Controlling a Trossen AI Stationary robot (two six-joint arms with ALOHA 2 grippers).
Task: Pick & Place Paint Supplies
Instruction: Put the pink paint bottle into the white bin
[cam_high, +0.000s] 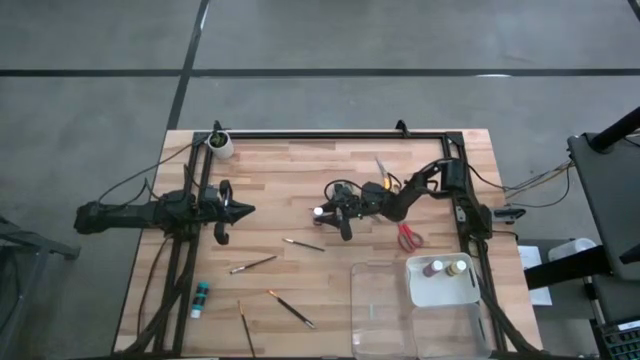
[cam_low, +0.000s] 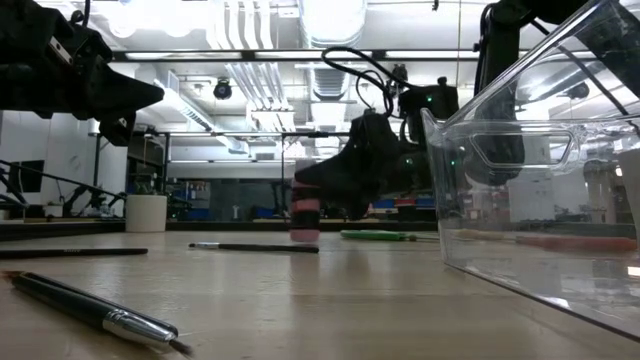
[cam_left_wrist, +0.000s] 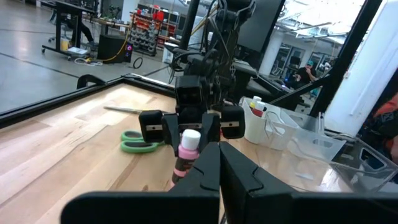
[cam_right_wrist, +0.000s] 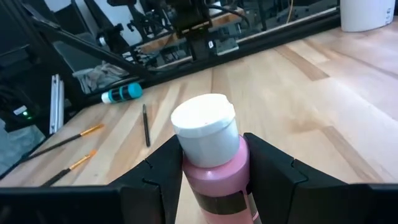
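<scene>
Wooden planks make the counter (cam_high: 300, 190) under me, with a workshop room behind it. I am the right arm, and my right pincer (cam_right_wrist: 211, 163) is clenched around the pink paint bottle (cam_right_wrist: 212, 168), 1 finger on each side of its body, just under the pale cap. In the high view the right pincer (cam_high: 332, 212) sits near the middle of the counter, and in the low view the bottle (cam_low: 304, 212) looks upright, at or just above the wood; I cannot tell if it touches.

The clear tray (cam_high: 420, 305) lies at the near right corner, and 2 bottles already stand in its white compartment (cam_high: 445, 285). The red scissors (cam_high: 408, 237) lie between me and the tray, and the green scissors (cam_left_wrist: 142, 140) are close beside me. The teal bottle (cam_high: 200, 297) and several brushes (cam_high: 252, 264) wait on the left side.

The left pincer (cam_high: 238, 210) hovers closed, pointing toward me, well apart.

Risks, as I judge them: my grip is high on a smooth round body, so the bottle may tilt or slide when I swing it. If I carry it low, it may hit the tray wall or catch the scissors.
</scene>
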